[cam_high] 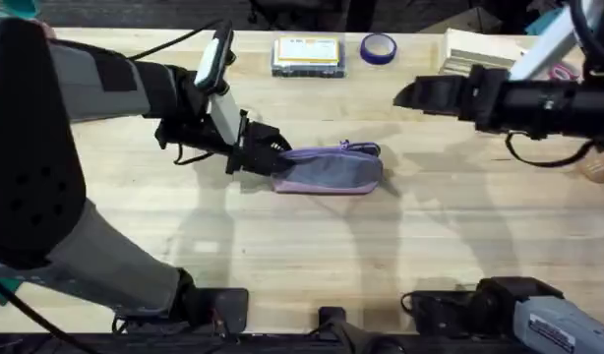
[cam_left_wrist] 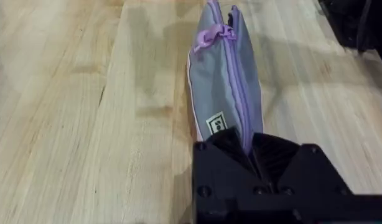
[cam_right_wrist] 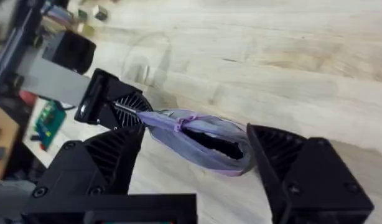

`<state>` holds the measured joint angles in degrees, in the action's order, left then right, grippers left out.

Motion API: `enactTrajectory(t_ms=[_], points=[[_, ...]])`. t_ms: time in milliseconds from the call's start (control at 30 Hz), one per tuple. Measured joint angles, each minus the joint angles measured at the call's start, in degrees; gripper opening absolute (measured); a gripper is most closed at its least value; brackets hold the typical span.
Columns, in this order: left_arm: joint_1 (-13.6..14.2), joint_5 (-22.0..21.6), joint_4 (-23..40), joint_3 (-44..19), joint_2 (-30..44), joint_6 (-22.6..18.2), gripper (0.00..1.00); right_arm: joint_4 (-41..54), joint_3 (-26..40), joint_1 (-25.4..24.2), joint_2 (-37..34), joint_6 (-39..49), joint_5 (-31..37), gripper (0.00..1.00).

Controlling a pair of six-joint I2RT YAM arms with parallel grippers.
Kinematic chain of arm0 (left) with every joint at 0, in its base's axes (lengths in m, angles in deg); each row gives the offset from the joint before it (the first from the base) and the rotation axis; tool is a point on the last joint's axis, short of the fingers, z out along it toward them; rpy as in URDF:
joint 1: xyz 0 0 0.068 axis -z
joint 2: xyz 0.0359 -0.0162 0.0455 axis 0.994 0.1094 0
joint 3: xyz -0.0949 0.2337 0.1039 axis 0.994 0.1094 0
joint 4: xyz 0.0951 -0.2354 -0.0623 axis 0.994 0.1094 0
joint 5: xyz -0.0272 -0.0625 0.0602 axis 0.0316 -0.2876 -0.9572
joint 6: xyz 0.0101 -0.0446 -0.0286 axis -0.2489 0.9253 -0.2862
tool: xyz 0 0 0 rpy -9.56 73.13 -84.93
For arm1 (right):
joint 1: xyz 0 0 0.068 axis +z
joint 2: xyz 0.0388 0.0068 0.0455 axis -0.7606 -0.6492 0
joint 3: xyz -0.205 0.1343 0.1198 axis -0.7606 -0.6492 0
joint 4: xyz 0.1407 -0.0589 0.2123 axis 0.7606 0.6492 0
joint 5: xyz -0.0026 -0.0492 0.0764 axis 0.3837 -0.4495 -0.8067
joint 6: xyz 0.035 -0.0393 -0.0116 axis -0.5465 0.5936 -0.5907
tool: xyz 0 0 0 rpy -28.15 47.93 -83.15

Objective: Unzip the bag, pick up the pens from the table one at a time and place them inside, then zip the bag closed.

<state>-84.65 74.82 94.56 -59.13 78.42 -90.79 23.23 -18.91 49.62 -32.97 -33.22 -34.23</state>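
Note:
The bag stands upright in the middle of the table, grey with lilac trim. My left gripper is shut on the bag's left end; in the left wrist view its fingers pinch the bag at the zipper line. The lilac zipper pull sits near the far end. My right gripper hangs open, high above and behind the bag's right end. In the right wrist view the bag shows a dark gap past the pull. The pens are out of view.
A clear box with a yellow label and a purple tape roll stand along the table's far edge. Light boxes are at the far right. Bare wood stretches in front of the bag.

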Motion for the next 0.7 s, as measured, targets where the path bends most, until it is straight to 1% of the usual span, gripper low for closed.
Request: enactTrajectory(t_ms=[233, 333, 467, 567, 700], points=[[0.0, 0.0, 0.0, 0.0, 0.0, 0.0, 0.042, -0.1, 3.2, 9.9, 0.0, 0.8, 11.4, 0.997], [0.0, 0.0, 0.0, 0.0, 0.0, 0.0, 0.042, -0.1, 3.5, 13.9, 0.0, 1.0, 16.7, 0.998], [0.0, 0.0, 0.0, 0.0, 0.0, 0.0, 0.042, -0.3, 3.6, 18.1, -0.7, 0.2, 22.8, 0.998], [0.0, 0.0, 0.0, 0.0, 0.0, 0.0, 0.042, -0.9, 3.6, 20.6, -2.2, -0.4, 25.3, 0.998], [0.0, 0.0, 0.0, 0.0, 0.0, 0.0, 0.042, -1.0, 3.6, 23.9, -5.1, -0.7, 26.7, 0.997]])
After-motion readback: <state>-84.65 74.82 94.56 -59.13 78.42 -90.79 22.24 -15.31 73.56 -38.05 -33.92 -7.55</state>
